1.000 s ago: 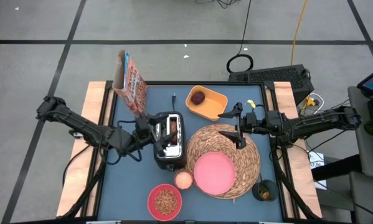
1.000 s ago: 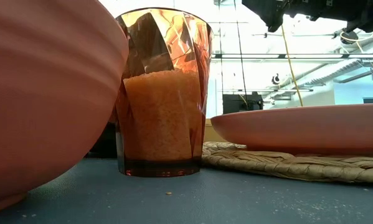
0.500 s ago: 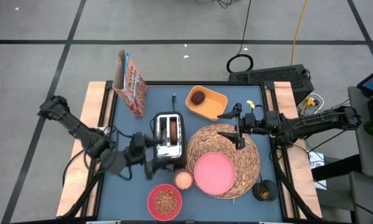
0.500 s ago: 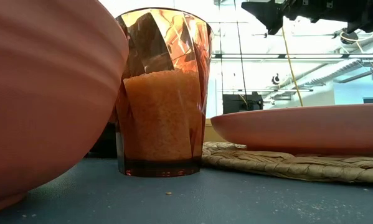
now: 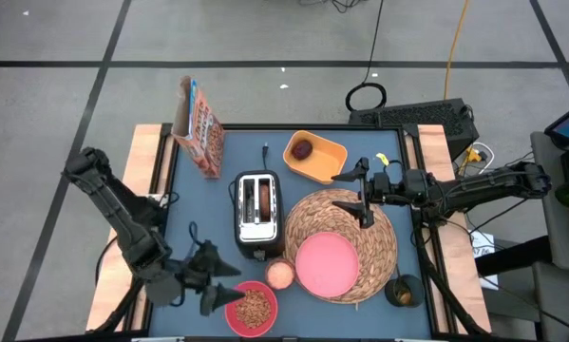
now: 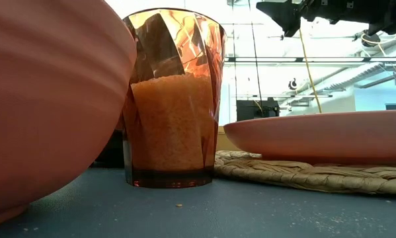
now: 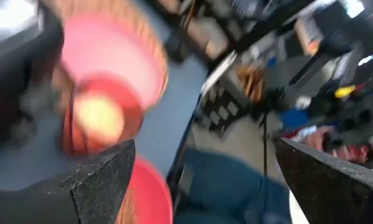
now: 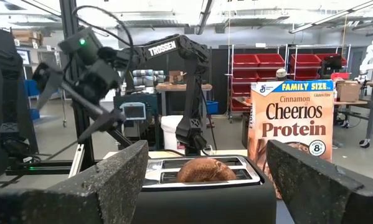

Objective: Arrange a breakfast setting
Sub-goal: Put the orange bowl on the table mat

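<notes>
A round woven placemat (image 5: 371,228) lies right of centre with a flat pink plate (image 5: 326,263) on its near part. A pink bowl (image 5: 252,307) of brown cereal stands at the near edge, and an orange cup (image 5: 280,274) stands just beyond it. The brown bread (image 8: 205,169) sticks up from a slot of the toaster (image 5: 256,214). A dark-red fruit (image 5: 303,149) lies in a yellow dish (image 5: 320,161). My left gripper (image 5: 225,293) is open just left of the bowl's rim. My right gripper (image 5: 353,198) hangs open over the placemat's far edge.
A Cheerios box (image 5: 199,123) stands at the far left corner. A small dark cup (image 5: 403,290) sits at the near right, beside the placemat. Bare blue tabletop (image 5: 199,204) lies left of the toaster.
My left gripper has swung away from the toaster toward the table's near edge and sunk a little, rolling as it went. It now stands beside the bowl. Its fingers have stayed apart.
</notes>
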You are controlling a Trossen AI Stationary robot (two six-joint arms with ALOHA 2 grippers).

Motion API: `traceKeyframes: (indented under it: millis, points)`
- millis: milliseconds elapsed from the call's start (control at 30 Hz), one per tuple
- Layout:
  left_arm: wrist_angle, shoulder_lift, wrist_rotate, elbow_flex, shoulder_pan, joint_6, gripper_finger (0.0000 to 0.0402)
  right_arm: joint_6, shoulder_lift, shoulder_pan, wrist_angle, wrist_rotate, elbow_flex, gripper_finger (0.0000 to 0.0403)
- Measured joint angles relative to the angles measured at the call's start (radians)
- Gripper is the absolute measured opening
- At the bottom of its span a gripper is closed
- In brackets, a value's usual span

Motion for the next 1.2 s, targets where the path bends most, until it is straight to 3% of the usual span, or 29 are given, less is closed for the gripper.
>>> traceKeyframes:
  millis: [267, 400, 667, 900, 1200]
  points:
    - [-0.252, 0.057, 0.290, 0.000, 0.006, -0.393, 0.0392, 0.000, 0.000, 0.000, 0.000, 0.000, 0.000, 0.0320]
    - [-0.346, 0.090, 0.351, 0.000, 0.011, -0.478, 0.0392, -0.002, 0.000, 0.000, 0.000, 0.000, 0.000, 0.0320]
    - [-0.367, 0.184, 0.351, 0.000, 0.060, -0.503, 0.0392, -0.004, 0.000, 0.000, 0.000, 0.000, 0.000, 0.0320]
    - [-0.363, 0.266, 0.451, 0.000, 0.102, -0.503, 0.0392, -0.004, 0.000, 0.000, 0.000, 0.000, 0.000, 0.0320]
    - [-0.310, 0.334, 0.487, -0.002, 0.125, -0.481, 0.0388, -0.004, 0.000, 0.000, 0.000, 0.000, 0.000, 0.0320]
